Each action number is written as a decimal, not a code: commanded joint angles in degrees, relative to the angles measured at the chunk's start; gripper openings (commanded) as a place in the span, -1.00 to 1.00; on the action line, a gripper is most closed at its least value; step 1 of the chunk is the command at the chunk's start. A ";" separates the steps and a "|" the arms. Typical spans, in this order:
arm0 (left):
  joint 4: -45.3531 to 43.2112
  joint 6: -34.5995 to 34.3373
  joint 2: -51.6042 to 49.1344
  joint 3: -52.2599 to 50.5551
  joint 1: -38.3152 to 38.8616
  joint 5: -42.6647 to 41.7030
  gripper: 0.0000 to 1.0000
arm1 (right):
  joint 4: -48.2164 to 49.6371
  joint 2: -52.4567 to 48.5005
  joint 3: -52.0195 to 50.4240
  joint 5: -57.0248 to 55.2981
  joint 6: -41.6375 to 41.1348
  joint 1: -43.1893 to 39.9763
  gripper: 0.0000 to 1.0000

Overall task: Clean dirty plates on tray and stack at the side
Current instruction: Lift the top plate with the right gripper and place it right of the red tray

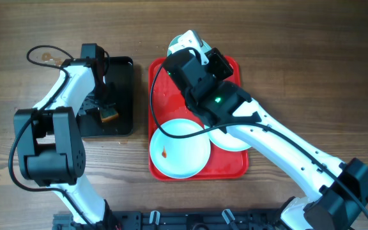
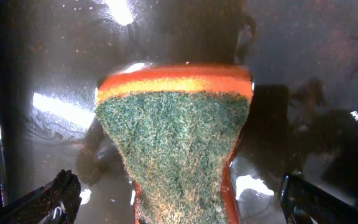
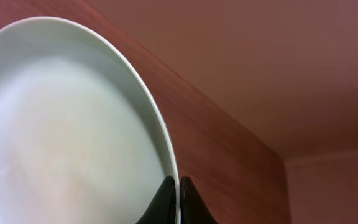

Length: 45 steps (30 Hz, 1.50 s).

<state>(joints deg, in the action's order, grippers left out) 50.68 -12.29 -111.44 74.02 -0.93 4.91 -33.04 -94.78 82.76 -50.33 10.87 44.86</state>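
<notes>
Nearest the front edge of the wooden bench (image 1: 299, 64), a pale blue stained plate (image 1: 179, 148) lies flat in the near left corner of the red tray (image 1: 230, 167), with a small orange-brown spot (image 1: 164, 152) on its left side. Just to its right, a second plate (image 1: 234, 139) also lies on the tray, partly hidden under the right arm; the overhead view does not show whether the two plates touch. To the left, beside the red tray, is a smaller black tray (image 1: 121, 76) with a wet, shiny floor. A sponge (image 2: 173, 143) lies on it, green scouring side up, with orange and yellow layers along its edge. The left end effector (image 2: 179, 190) hangs right over the sponge with its fingers spread wide, one on each side and neither touching it. At the far end of the red tray, the right end effector (image 3: 179, 196) is pinched tight on the rim of a third plate (image 1: 185, 43), which is tilted up on edge above the tray's far edge; its face looks clean in the wrist view.
</notes>
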 commanded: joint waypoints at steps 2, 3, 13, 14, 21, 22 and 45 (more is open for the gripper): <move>-0.15 0.31 0.66 -0.11 -0.48 0.55 1.00 | 0.46 1.53 0.15 -3.72 1.29 0.57 -0.91; -0.15 0.31 0.66 -0.11 -0.48 0.55 1.00 | 0.44 1.53 0.15 -3.69 1.01 0.57 -0.91; -0.15 0.31 0.66 -0.11 -0.48 0.55 1.00 | -8.79 2.93 0.17 33.68 -18.84 -14.99 -0.91; -0.15 0.31 0.66 -0.11 -0.48 0.55 1.00 | -9.03 3.76 0.17 42.47 -19.96 -19.56 -0.92; -0.15 0.31 0.66 -0.11 -0.48 0.55 1.00 | -10.10 8.48 0.17 53.22 -20.35 -33.86 -0.91; -0.15 0.31 0.66 -0.11 -0.48 0.55 1.00 | -10.08 8.90 0.17 44.19 -18.86 -29.90 -0.91; -0.15 0.31 0.66 -0.11 -0.48 0.55 1.00 | -10.88 3.19 0.17 12.70 -12.52 -18.64 -0.91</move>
<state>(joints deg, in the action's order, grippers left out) 50.68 -12.27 -111.44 74.00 -0.93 4.89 -40.10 -92.07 82.78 -52.38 7.49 35.35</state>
